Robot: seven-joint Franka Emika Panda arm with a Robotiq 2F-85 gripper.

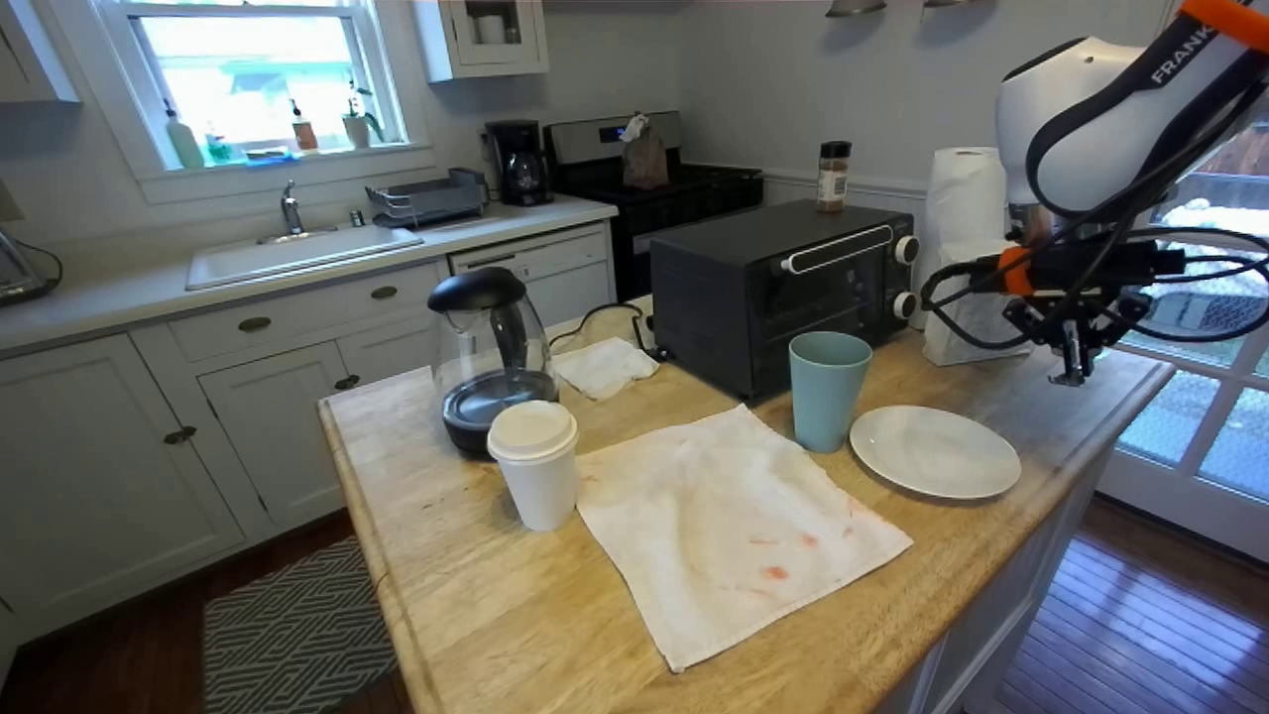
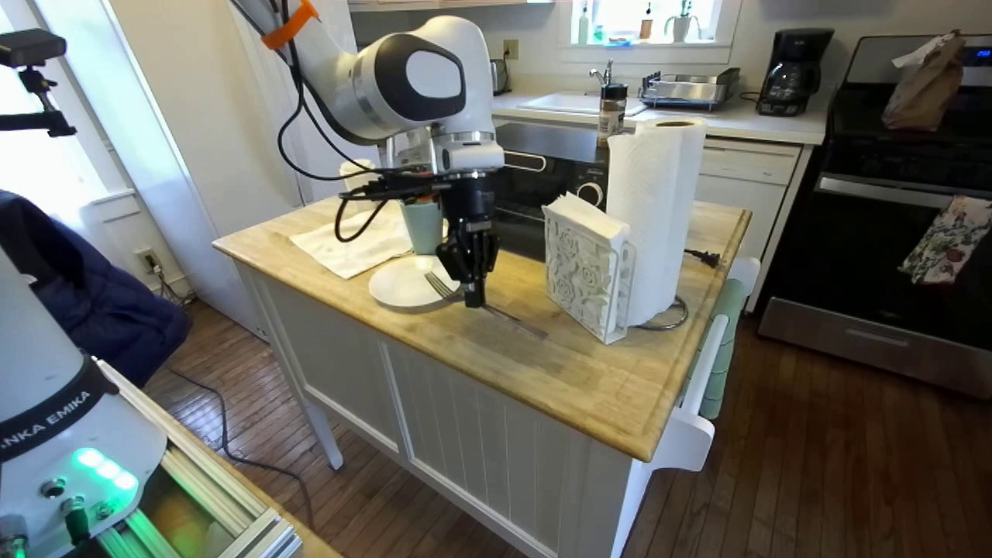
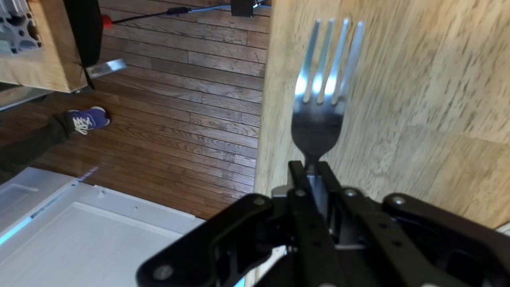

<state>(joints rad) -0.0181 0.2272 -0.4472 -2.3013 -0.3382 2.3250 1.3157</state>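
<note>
Exterior view: gripper (image 2: 474,301) pinching a fork (image 3: 317,130) tightly, near plate (image 2: 397,284) and napkin holder (image 2: 585,283).

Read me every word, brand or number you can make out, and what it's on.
"FRANK": on the arm, any further letters hidden.
"NKA EMIKA": on the arm base, start cut off.
Jar label: too small to read.
Stove display: too blurred to read.

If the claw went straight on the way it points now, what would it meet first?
Most likely the wooden tabletop: the claw, gripping a fork across its neck, points down over it. How much gap lies beneath is hard to judge from these views.
</note>
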